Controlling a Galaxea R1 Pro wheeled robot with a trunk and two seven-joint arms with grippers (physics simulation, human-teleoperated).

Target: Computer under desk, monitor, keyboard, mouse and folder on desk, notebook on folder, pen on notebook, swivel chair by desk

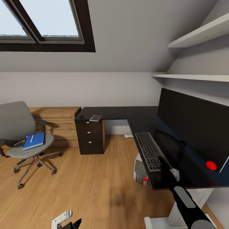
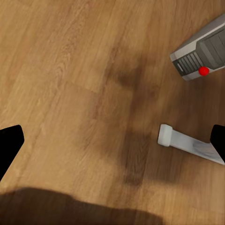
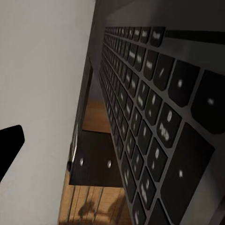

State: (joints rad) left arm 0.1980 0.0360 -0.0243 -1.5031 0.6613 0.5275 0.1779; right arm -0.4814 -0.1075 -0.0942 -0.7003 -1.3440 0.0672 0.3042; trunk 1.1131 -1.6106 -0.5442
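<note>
Desk (image 1: 108, 113): L-shaped, black top. Monitor (image 1: 190, 124) upright on its right wing, keyboard (image 1: 148, 150) flat just before it, near front edge. Computer (image 1: 140, 171) on floor under desk.

Chair (image 1: 22, 133) well left, apart from desk; folder (image 1: 33, 141) on seat, pen (image 1: 31, 138) on it. Notebook (image 1: 95, 118) and mouse (image 1: 81, 116) on far wing above drawers.

Right gripper (image 1: 173, 171) low at keyboard's near end; grip on it cannot tell. Left gripper (image 2: 112, 140) spread wide, empty, over floor.

Judgement: keyboard step in hand. Keep it flat, parallel to monitor; don't nudge stand; leave room beside it for mouse.

Sloped grey walls, dark-framed skylight (image 1: 44, 25), white shelves (image 1: 197, 35), wooden dresser (image 1: 58, 122), light wood floor (image 1: 92, 187).
</note>
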